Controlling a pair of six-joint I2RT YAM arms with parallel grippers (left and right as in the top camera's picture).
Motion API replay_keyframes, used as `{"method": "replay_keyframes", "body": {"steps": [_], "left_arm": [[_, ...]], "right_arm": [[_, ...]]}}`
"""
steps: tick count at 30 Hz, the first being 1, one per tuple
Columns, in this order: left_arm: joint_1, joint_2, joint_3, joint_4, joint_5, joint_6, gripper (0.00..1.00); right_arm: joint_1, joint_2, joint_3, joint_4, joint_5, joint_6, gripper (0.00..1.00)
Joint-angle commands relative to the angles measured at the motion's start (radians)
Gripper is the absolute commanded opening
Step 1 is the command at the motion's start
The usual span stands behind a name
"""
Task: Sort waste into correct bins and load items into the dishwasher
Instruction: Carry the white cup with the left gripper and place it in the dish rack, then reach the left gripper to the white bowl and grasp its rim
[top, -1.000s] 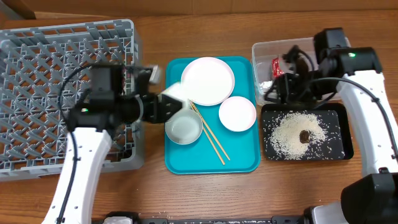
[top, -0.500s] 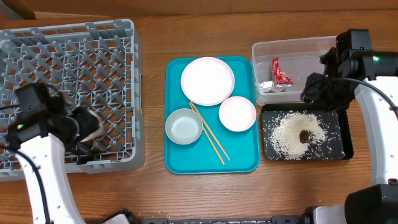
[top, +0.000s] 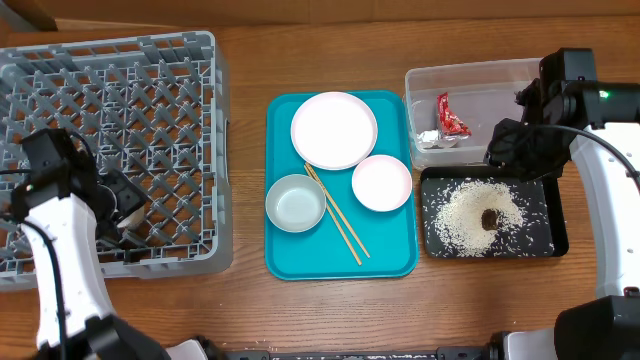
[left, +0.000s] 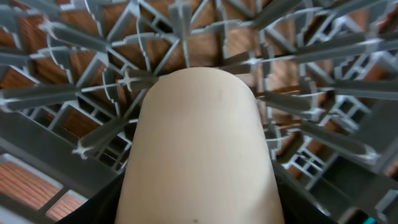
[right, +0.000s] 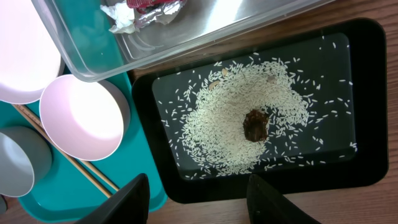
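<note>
My left gripper (top: 122, 205) is shut on the small white cup (left: 199, 149) and holds it low among the pegs of the grey dish rack (top: 120, 90), near its front. The large plate (top: 334, 130), the small pink bowl, the grey bowl (top: 296, 203) and the chopsticks (top: 335, 215) lie on the teal tray (top: 390, 260). The foil wrapper (top: 452, 118) lies in the clear tub (top: 470, 75). Rice (top: 465, 215) and the brown lump (top: 490, 218) lie in the black tray (top: 555, 235). My right gripper (right: 202, 205) is open and empty above the black tray's far edge.
The right wrist view shows the black tray (right: 360, 106), the lump (right: 256, 124), the tub's corner (right: 93, 68), the small pink bowl and the grey bowl's edge (right: 15, 168). Bare wooden table lies along the front.
My left gripper has carried the cup from the teal tray leftward into the rack and lowered it among the pegs. My right arm has drawn back to the right, away from the tub.
</note>
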Motion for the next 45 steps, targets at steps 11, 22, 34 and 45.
{"method": "replay_keyframes", "body": {"steps": [11,22,34,45], "left_arm": [[0.003,0.058,0.059,-0.013,0.023,0.016,1.00],[-0.202,-0.126,0.140,-0.005,0.351,0.102,1.00],[-0.835,0.031,0.123,0.010,0.138,0.101,0.99],[-1.047,0.363,0.123,0.036,0.120,0.101,0.61]], "right_arm": [[-0.001,-0.021,0.014,0.002,0.005,0.008,0.54],[-0.001,-0.021,0.014,0.002,-0.007,0.008,0.72],[-0.001,-0.021,0.014,-0.002,-0.011,0.008,0.73],[-0.001,-0.021,0.014,-0.010,-0.011,0.008,0.74]]}}
